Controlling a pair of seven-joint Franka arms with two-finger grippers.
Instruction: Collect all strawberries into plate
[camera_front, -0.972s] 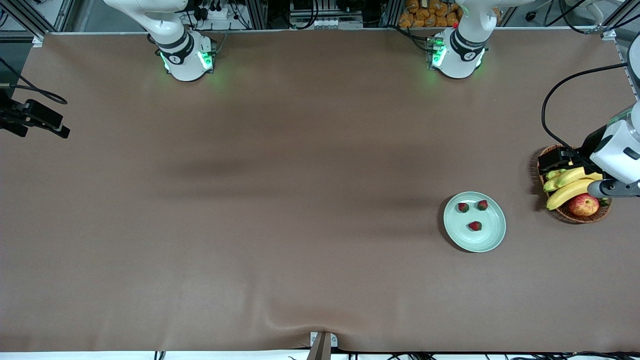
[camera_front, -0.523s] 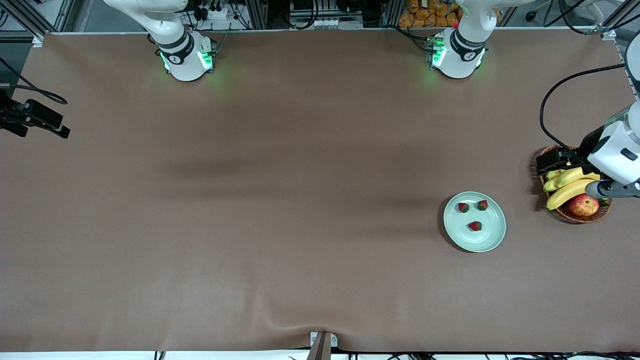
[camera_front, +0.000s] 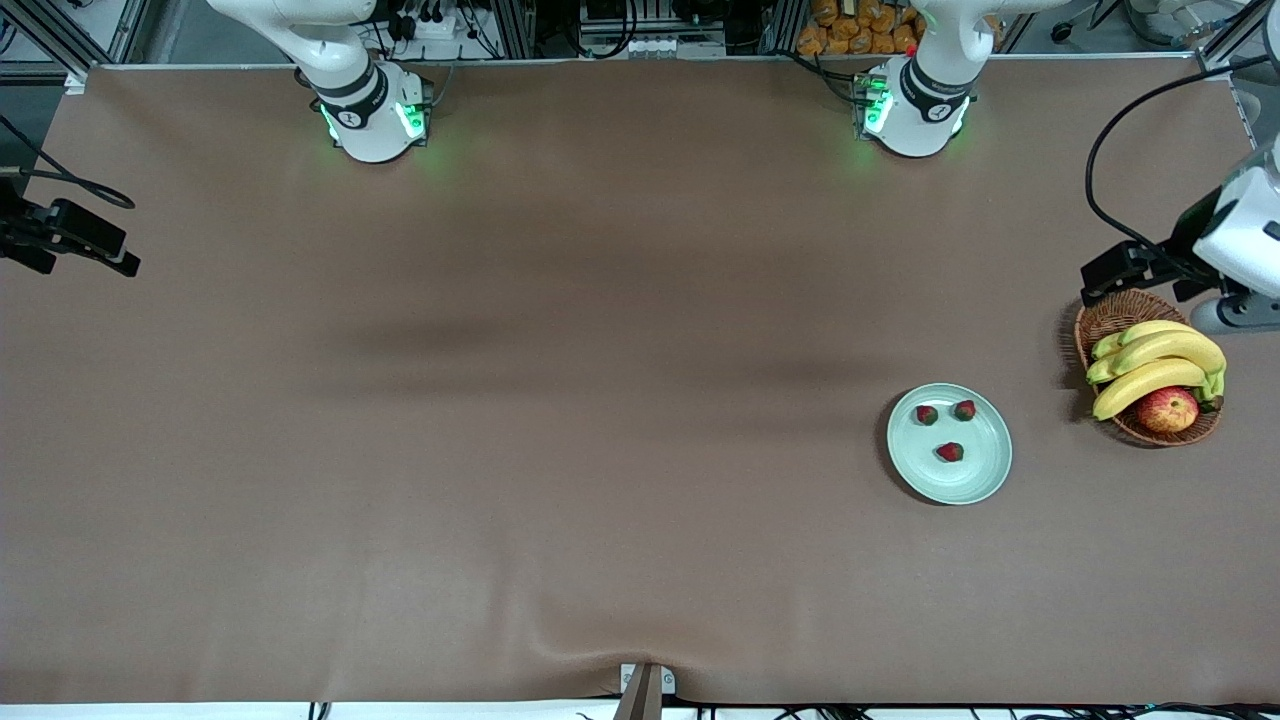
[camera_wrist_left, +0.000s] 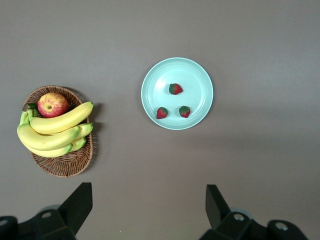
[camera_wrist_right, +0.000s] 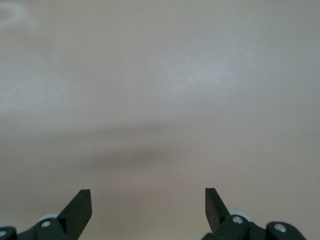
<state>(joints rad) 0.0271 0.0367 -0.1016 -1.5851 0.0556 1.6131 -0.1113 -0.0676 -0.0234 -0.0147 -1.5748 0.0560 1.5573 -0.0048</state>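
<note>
Three strawberries (camera_front: 927, 414) (camera_front: 964, 409) (camera_front: 950, 452) lie in the pale green plate (camera_front: 978, 478), toward the left arm's end of the table. The left wrist view shows the same plate (camera_wrist_left: 199, 80) from high above, with the berries (camera_wrist_left: 175, 89) (camera_wrist_left: 161, 113) (camera_wrist_left: 184, 111) apart from one another. My left gripper (camera_wrist_left: 147, 192) hangs open and empty, high over bare table beside the fruit basket. My right gripper (camera_wrist_right: 147, 197) is open and empty too, over bare table at the right arm's end, where that arm waits.
A wicker basket (camera_front: 1112, 316) with bananas (camera_front: 1150, 365) and a red-yellow apple (camera_front: 1167, 410) stands beside the plate, at the left arm's end of the table. The left wrist view shows the basket (camera_wrist_left: 65, 162) as well. A black part of the right arm's wrist (camera_front: 70, 235) shows at the table's edge.
The left arm's hand has drawn back from over the basket toward the robots' bases, uncovering the bananas. The strawberries, the plate and the right arm have not moved.
</note>
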